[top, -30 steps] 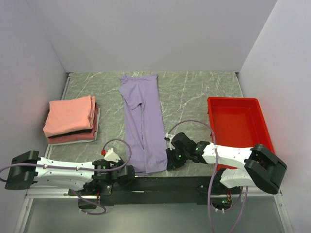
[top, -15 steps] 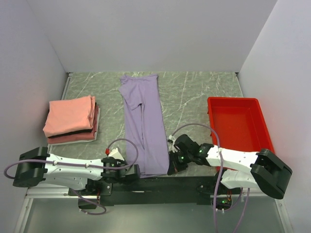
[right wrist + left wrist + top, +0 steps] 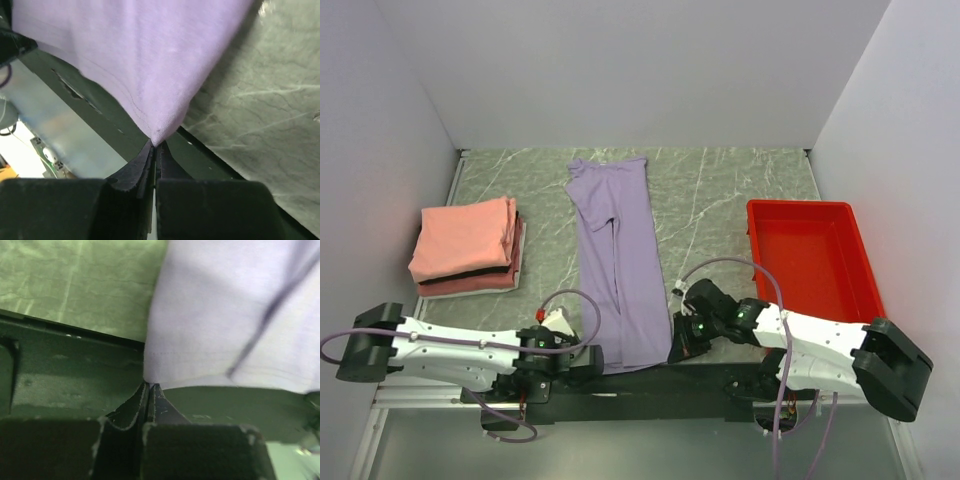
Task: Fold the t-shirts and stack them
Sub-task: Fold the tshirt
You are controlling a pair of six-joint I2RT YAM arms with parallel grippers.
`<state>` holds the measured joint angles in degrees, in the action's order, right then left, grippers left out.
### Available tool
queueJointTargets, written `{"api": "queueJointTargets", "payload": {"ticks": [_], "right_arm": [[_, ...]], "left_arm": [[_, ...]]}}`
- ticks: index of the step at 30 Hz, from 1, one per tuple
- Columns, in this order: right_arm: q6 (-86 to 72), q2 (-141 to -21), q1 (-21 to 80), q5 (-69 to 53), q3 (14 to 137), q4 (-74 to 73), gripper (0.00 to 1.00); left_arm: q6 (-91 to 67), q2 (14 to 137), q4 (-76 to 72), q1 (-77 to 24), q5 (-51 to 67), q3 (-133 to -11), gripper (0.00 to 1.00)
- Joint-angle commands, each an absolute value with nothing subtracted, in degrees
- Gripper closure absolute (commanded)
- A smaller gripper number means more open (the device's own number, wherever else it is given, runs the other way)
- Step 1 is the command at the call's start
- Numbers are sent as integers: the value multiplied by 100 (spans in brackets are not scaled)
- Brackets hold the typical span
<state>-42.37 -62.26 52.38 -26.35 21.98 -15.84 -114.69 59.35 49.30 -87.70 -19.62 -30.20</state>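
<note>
Jaws of left gripper (image 3: 148, 386) and right gripper (image 3: 154, 145) pinch lavender t-shirt (image 3: 620, 275) hem corners (limp, light cotton; will drape).

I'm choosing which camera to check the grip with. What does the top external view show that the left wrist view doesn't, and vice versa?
Only top external: the folded pink stack, the red tray, the right claw at the other near corner of the lavender shirt, and that shirt's full length. Only left wrist: the left claw shut on the hem corner, seen close up. Both: the shirt and the marbled table.
</note>
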Motion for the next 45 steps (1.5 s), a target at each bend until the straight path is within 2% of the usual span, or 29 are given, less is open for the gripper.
{"api": "queueJointTargets", "payload": {"ticks": [1,6,12,19,28,34,45], "right_arm": [[-4166,-6021,5239,-2303,2697,-1872,100],[-4087,-6161,5063,-1874,3339,-1661,100],[-3718,-6389,4685,-1556,3981,-1794,100],[-3209,-7214,4175,-1178,4780,-1846,100],[-2892,-8287,3666,-1107,5914,-1916,100],[-2725,-8938,3472,-1274,6748,-1960,100],[-2672,-9983,3050,-1502,7699,-2136,100]], "left_arm": [[-11532,5529,5054,-8815,-2354,-3102,100],[-10962,5142,4816,-8483,-3110,-3182,100],[-8961,5211,3675,-7024,-3120,-3374,100],[-7621,5721,3209,-5680,-3524,-4078,100],[-6276,6345,1795,-4238,-2866,-4253,100],[-5652,7074,1354,-3579,-2418,-4658,100],[-5010,8006,756,-2866,-1793,-5185,100]]}}
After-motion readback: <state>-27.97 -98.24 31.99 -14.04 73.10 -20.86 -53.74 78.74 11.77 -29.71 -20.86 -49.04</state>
